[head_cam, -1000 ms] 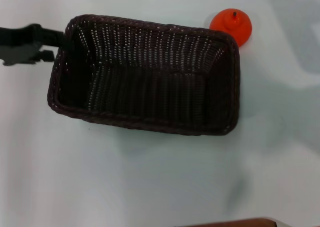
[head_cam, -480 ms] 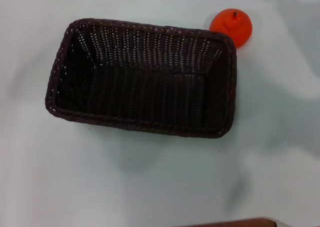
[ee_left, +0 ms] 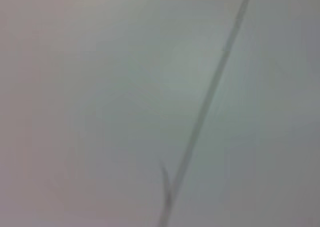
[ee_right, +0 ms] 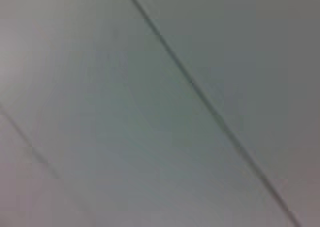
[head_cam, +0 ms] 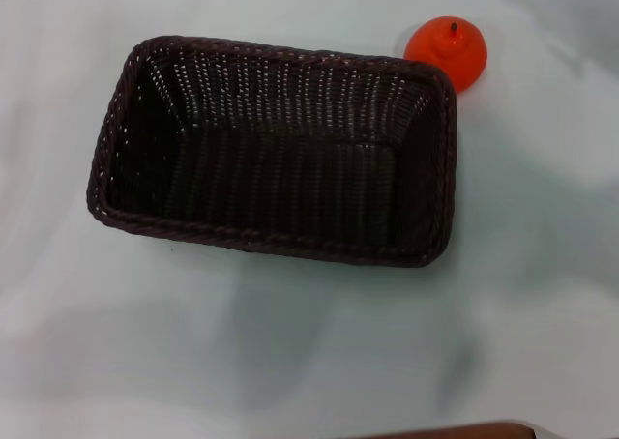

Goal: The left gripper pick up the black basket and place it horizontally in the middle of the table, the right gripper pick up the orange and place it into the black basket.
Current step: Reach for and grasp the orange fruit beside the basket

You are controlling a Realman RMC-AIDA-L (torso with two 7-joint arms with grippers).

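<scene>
Your left gripper was hanging onto the basket's left end a second ago and it's gone from the head view now; the basket barely shifted. Neither gripper shows in any view, so you can't tell whether their fingers are open or closed, and nothing can be placed relative to them. The black basket [head_cam: 276, 149] sits lengthwise across the middle of the table [head_cam: 290, 352], dark woven wicker, braided rim, rounded corners. The orange [head_cam: 446, 53], bright with a dark stem nub, sits outside, touching the far right corner.
</scene>
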